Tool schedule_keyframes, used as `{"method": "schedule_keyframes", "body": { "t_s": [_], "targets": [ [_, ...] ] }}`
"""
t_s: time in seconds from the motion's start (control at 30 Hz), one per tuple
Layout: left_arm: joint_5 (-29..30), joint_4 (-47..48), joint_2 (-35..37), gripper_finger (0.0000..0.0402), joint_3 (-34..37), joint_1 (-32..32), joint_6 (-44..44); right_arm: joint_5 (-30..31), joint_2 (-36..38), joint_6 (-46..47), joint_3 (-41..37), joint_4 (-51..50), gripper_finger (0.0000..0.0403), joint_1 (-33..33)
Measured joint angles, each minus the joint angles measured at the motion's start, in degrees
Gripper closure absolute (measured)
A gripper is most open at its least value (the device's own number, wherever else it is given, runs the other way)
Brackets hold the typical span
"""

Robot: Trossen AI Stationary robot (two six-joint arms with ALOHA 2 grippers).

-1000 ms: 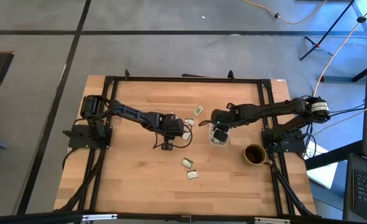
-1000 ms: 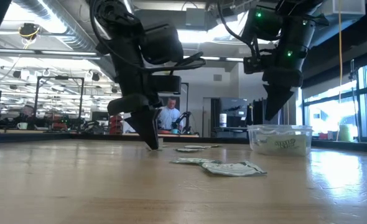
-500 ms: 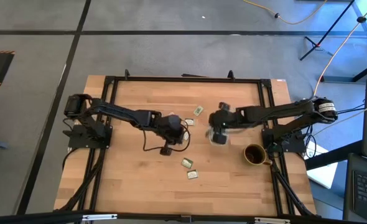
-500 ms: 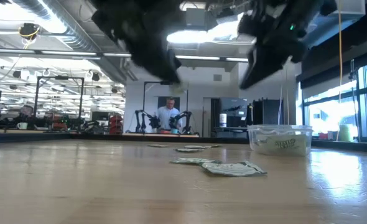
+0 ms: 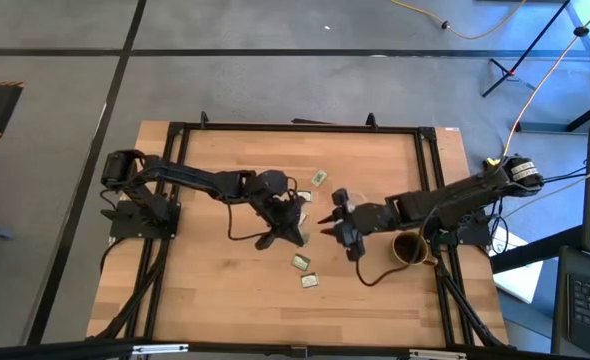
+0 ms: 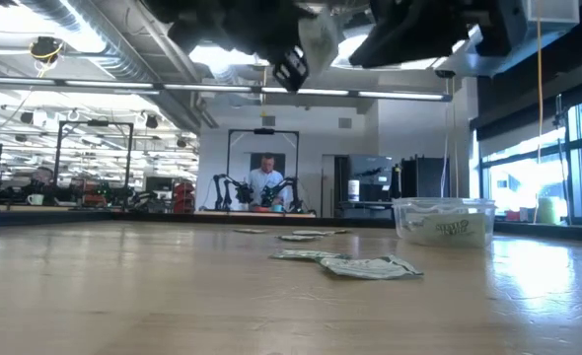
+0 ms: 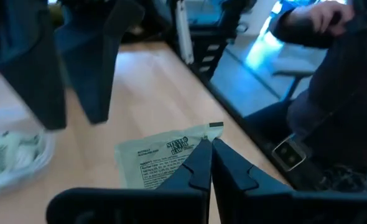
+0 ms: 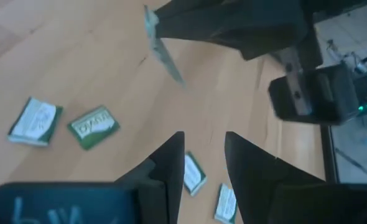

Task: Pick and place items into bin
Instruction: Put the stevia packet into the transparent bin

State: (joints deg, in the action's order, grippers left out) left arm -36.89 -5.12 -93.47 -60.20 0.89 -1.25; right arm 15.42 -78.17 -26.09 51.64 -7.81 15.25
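My left gripper [image 5: 297, 226] hangs above the middle of the table, shut on one pale green packet [image 7: 165, 158]. The right wrist view shows that same packet [image 8: 162, 53] edge-on. My right gripper [image 8: 202, 168] is open just to its right, raised, with nothing between the fingers. The clear bin [image 6: 444, 222] stands on the table with packets inside; in the left wrist view the bin [image 7: 9, 155] lies beyond my right gripper's fingers. More packets [image 5: 300, 262] lie flat on the wood. My left gripper pinches the packet between its two fingertips near one corner [image 7: 199, 148]. The fingers come slanting down from the table's left side. The packet is lifted clear of the table and sticks out past the fingertips.
A dark brown mug [image 5: 408, 248] stands near the table's right edge. Loose packets lie at the far middle [image 5: 319, 178] and toward the near edge [image 5: 309, 281]. A black frame [image 5: 275, 127] rims the table. A person [image 6: 267, 182] stands in the room beyond.
My left gripper has risen from the table with the packet lifted clear, tipping from pointing down toward level and drifting right. My right gripper has left its place above the bin, swinging toward the table's near edge and left, rising, tipping up and rolling.
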Motion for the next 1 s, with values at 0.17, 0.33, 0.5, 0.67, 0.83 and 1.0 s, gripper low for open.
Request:
{"method": "schedule_keyframes", "body": {
  "t_s": [0.17, 0.33, 0.5, 0.67, 0.83, 1.0],
  "targets": [
    [-0.4, -2.8, 0.0, 0.0399, 0.0, -0.7, 2.9, 0.1, 0.0, -2.7, 0.0, 4.1, 0.0285, 1.4],
    [-0.2, -4.5, 0.0, 0.0399, 0.0, -1.0, 3.7, -0.8, -0.8, -7.7, 0.0, 8.4, 0.0285, 3.2],
    [-0.3, -7.4, 0.0, 0.0399, 0.0, -1.2, 4.9, -1.9, -3.0, -10.3, 0.0, 9.6, 0.0285, 3.8],
    [-0.2, -7.6, 0.0, 0.0399, 0.0, -1.2, 5.2, -1.9, -3.9, -10.2, 0.0, 11.4, 0.0285, 3.8],
    [-0.2, -7.2, 0.0, 0.0399, 0.0, -1.2, 5.2, -1.9, -3.9, -9.5, 0.0, 12.8, 0.0309, 3.8],
    [0.6, -7.2, 0.0, 0.0398, 0.0, -1.2, 5.1, -1.9, -3.9, -8.9, 0.0, 11.5, 0.0374, 3.8]
  ]
}}
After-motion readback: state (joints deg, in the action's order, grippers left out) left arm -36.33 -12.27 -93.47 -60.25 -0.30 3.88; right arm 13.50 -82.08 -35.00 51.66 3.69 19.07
